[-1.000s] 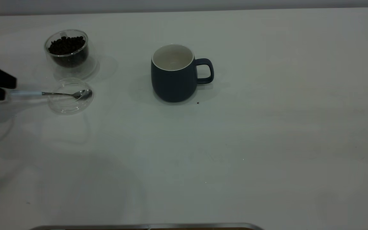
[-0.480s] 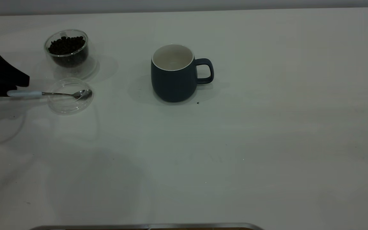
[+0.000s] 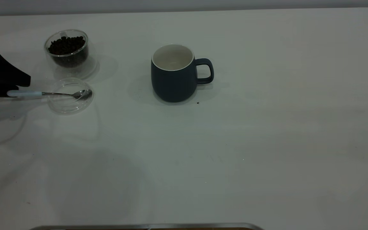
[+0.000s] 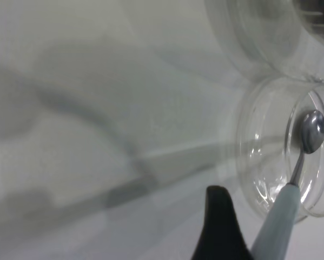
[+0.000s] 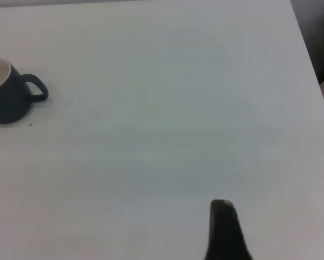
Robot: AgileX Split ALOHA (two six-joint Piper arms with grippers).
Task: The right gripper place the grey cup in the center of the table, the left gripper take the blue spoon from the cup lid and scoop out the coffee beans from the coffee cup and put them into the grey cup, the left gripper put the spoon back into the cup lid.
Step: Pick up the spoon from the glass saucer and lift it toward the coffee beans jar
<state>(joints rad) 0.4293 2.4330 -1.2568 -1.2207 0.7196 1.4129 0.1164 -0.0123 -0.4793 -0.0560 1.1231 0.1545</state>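
We log the grey cup [image 3: 174, 75] upright near mid-counter [image 3: 267, 143], handle toward the right arm's side, interior bare. Coffee cup [image 3: 69, 52] at the far left, coffee beans [image 3: 66, 44] heaped inside. Cup lid [image 3: 70, 95] just beside it on the near side. Blue spoon [image 3: 43, 93] lies with its bowl in the lid, pale handle reaching out over the rim.

Left end effector [image 3: 10, 89] sits at the handle's outer end; it is not clenched on it. In the right wrist view one dark finger [image 5: 225, 230] of the right end effector hangs over bare counter, well apart from the grey cup; its state is unclear to us.
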